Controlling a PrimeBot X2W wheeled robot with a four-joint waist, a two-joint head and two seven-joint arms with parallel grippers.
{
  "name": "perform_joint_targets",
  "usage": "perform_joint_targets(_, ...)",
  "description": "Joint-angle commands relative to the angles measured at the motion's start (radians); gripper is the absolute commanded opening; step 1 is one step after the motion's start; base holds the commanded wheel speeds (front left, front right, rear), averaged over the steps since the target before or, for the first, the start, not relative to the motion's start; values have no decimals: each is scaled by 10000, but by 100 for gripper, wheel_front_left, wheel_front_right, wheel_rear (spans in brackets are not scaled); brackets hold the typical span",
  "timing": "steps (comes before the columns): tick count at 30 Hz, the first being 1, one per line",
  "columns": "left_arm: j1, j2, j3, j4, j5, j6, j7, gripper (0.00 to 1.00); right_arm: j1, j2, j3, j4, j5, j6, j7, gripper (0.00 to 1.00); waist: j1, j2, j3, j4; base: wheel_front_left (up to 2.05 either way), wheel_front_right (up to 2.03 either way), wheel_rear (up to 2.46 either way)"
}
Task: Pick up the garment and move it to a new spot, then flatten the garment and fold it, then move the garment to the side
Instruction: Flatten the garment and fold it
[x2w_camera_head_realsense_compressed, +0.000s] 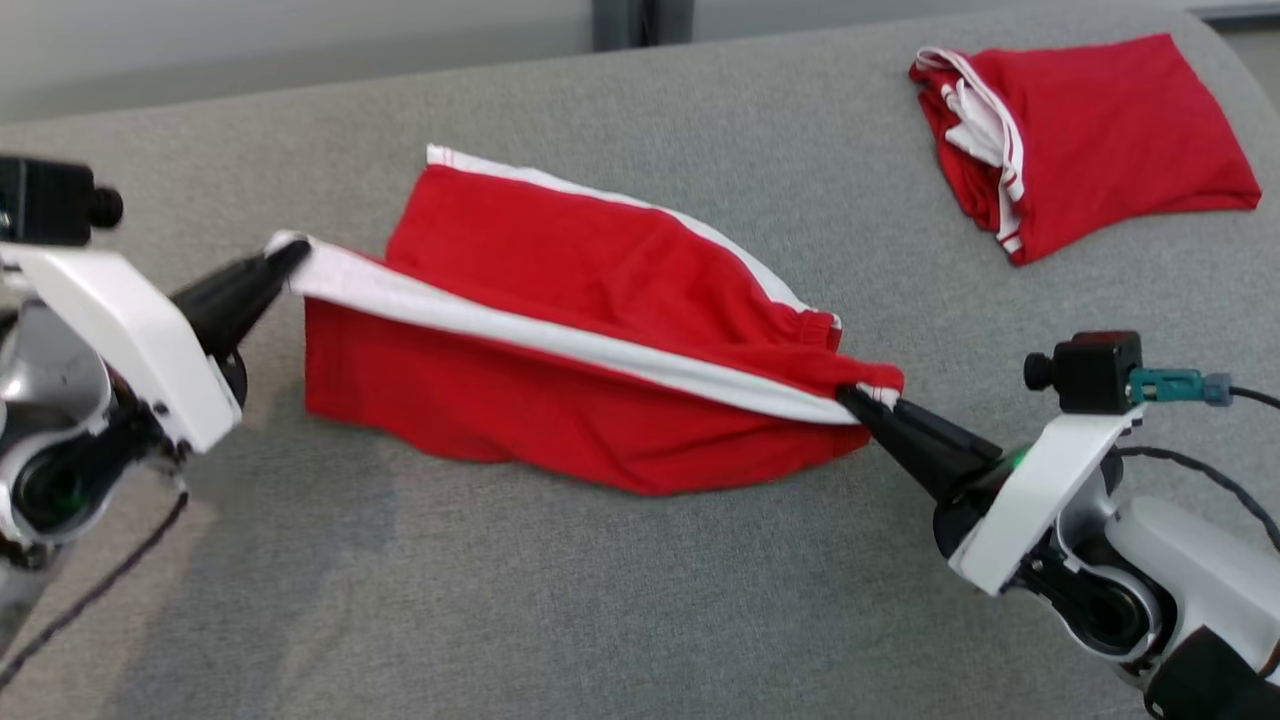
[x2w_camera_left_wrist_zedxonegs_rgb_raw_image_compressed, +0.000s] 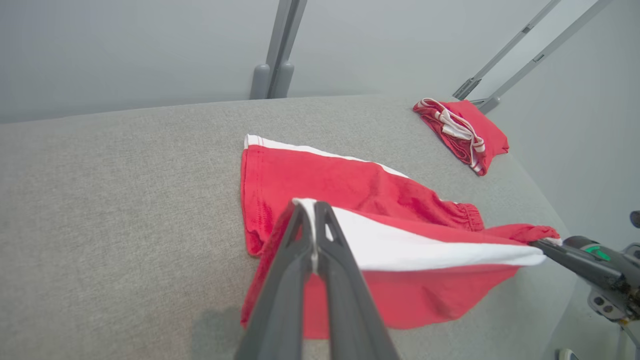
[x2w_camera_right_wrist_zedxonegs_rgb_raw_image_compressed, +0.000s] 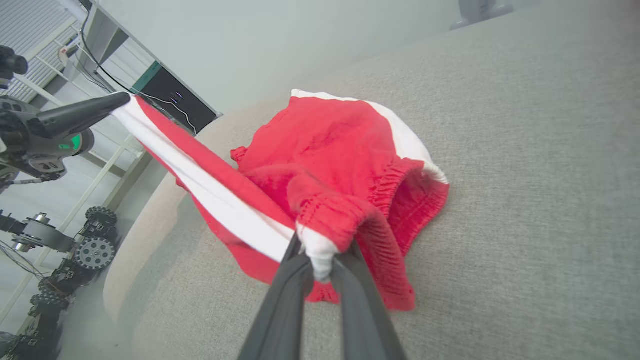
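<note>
A pair of red shorts with white side stripes lies on the grey table, its near half lifted and stretched between my two grippers. My left gripper is shut on the white-striped hem corner at the left. My right gripper is shut on the elastic waistband end at the right. In the left wrist view the fingers pinch the white stripe of the shorts. In the right wrist view the gripper clamps the gathered waistband of the shorts, and the other gripper holds the far end.
A second red garment with white trim lies folded at the table's far right corner. The grey fabric table has bare room in front and to the left. Grey frame posts rise behind the table's far edge.
</note>
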Motion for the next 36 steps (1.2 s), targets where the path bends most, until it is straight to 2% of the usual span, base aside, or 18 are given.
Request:
perform_joint_targets(1, -642, -102, 39, 435, 214, -122, 108, 0, -186, 23, -190, 77, -153, 0, -164, 0, 1, 0, 645, -259, 0, 0, 0)
perform_joint_targets(16, -3843, -1210, -155, 3480, 1010, -874, 512, 0, -930, 831, -805, -271, 19, 0, -833, 0, 1, 0, 2231, -828, 0, 0, 0)
perform_joint_targets(29, -5061, -1969, -272, 5679, 1218, -1309, 379, 0, -1451, 1168, -710, -69, 143, 0, -1224, 0, 1, 0, 2875, -1303, 0, 0, 0)
perform_joint_targets(32, -5301, -2130, -328, 6220, 1244, -1437, 397, 0, -1599, 1305, -629, -4, 161, 0, -1312, 13, 1, 0, 3043, -1423, 0, 0, 0)
perform_joint_targets(36, -5484, -2216, -370, 6685, 1305, -1518, 378, 0, -1762, 1419, -546, 58, 179, 0, -1408, 24, 1, 0, 3164, -1501, 0, 0, 0)
